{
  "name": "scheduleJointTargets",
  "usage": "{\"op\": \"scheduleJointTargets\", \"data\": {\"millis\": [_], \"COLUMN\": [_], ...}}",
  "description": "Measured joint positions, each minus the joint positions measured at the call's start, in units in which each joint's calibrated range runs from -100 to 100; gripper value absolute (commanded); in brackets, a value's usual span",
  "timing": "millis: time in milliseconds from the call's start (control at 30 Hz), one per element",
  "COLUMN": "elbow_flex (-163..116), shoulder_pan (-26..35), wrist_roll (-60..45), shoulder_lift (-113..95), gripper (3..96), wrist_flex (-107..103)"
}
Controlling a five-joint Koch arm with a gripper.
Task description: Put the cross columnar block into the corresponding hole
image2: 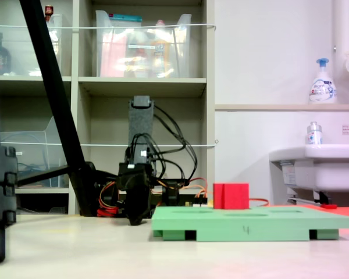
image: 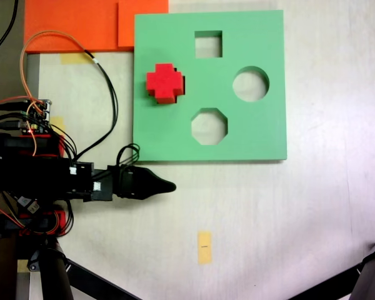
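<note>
We see the red block (image: 165, 83) standing on the green board (image: 250, 134), over where the cross hole must be, near the first exterior view's left edge of the board. In the second exterior view the block (image2: 231, 196) rises well above the board (image2: 250, 222), so we judge it may be sitting in or on the hole, though we cannot tell how deep. The square, round and octagonal cutouts are open. Our hand (image: 164, 185) rests low over the bench (image: 269, 219), just beyond the board's near edge and apart from the block, holding nothing; its tip looks pinched to a point, so we take it as closed. Parked there, it leaves the board unobstructed.
</note>
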Motion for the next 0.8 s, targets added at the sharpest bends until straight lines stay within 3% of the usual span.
{"op": "scheduleJointTargets", "data": {"millis": [200, 333, 800], "elbow_flex": [0.5, 0.5, 0.5], "shoulder_pan": [1.0, 1.1, 1.1], "wrist_roll": [0.0, 0.0, 0.0], "shoulder_lift": [-20.4, -20.5, -20.5], "gripper": [45.7, 49.7, 49.7], "wrist_flex": [-24.0, -24.4, -24.4]}}
